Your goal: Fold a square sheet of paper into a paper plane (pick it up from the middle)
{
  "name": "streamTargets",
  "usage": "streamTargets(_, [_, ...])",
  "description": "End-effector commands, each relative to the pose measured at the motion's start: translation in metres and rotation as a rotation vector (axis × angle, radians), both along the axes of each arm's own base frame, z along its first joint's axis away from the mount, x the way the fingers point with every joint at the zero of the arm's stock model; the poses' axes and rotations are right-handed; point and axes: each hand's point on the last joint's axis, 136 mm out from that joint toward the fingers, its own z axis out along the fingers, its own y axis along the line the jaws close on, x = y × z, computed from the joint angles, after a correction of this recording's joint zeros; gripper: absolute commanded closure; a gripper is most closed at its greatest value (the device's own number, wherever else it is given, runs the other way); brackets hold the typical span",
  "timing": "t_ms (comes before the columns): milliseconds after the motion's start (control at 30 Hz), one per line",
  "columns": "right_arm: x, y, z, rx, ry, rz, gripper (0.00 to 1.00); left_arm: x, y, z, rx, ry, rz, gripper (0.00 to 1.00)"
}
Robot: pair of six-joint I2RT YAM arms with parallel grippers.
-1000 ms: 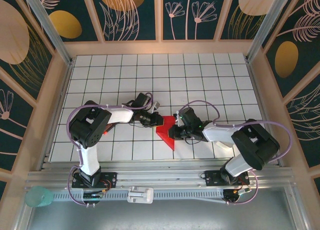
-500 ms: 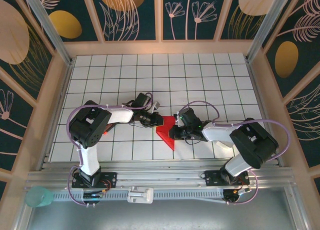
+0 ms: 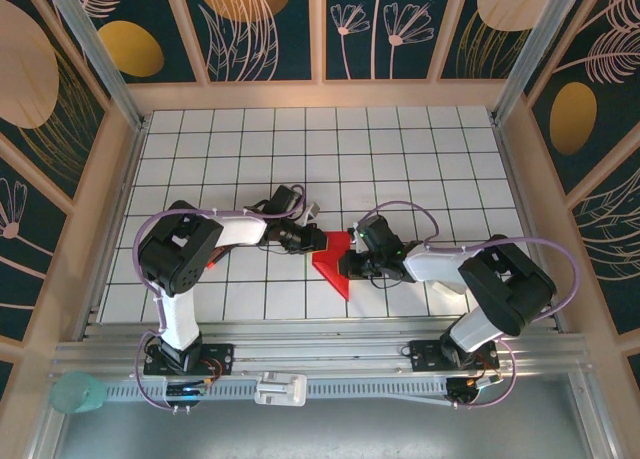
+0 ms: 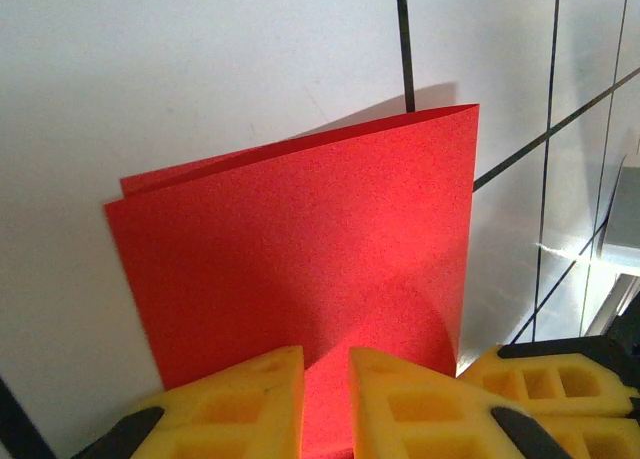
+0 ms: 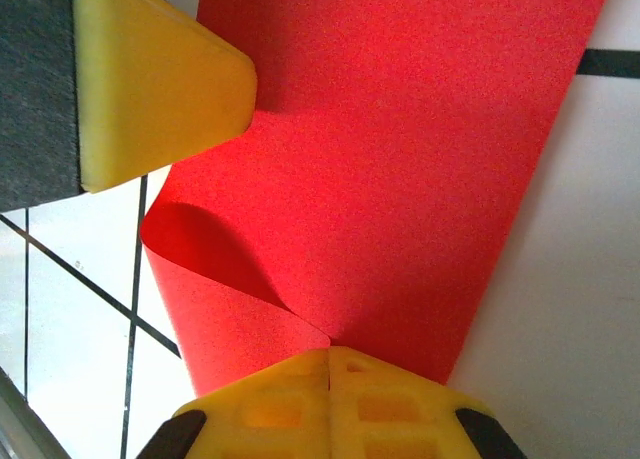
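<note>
The square sheet of paper (image 3: 333,267) lies folded on the tiled table as a smaller red shape, its layered edges visible in the left wrist view (image 4: 300,229). My left gripper (image 3: 321,241) rests on its left edge, jaws a narrow gap apart (image 4: 325,364) with red paper showing between them. My right gripper (image 3: 351,261) is shut (image 5: 330,354) on a corner of the paper (image 5: 400,149) that curls up and over from the table. One left finger (image 5: 160,79) sits on the paper's far edge. A right finger (image 4: 530,379) shows beside the curled flap.
White table with a black grid (image 3: 400,169), enclosed by wooden-framed patterned walls (image 3: 320,84). A metal rail (image 3: 320,357) runs along the near edge with both arm bases. A teal cup (image 3: 78,392) stands outside at the lower left.
The right arm's elbow has shifted slightly. Both grippers and the paper keep their places.
</note>
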Motion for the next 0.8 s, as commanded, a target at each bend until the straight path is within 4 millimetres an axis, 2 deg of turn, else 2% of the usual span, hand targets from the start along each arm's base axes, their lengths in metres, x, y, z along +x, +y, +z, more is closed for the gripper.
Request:
streamTargets(0, [-0.005,-0.005,-0.010,-0.019,0.008,-0.004,0.95,-0.005,0.013,-0.026,0.093,0.029,0.008,0.79])
streamTargets(567, [-0.003,-0.004,0.005,0.025,-0.031,-0.054,0.97,-0.005,0.013,-0.025,0.093,0.025,0.011,0.79])
streamTargets(767, [-0.004,-0.006,0.002,0.025,-0.026,-0.062,0.98,-0.005,0.013,-0.026,0.094,0.028,0.011,0.79])
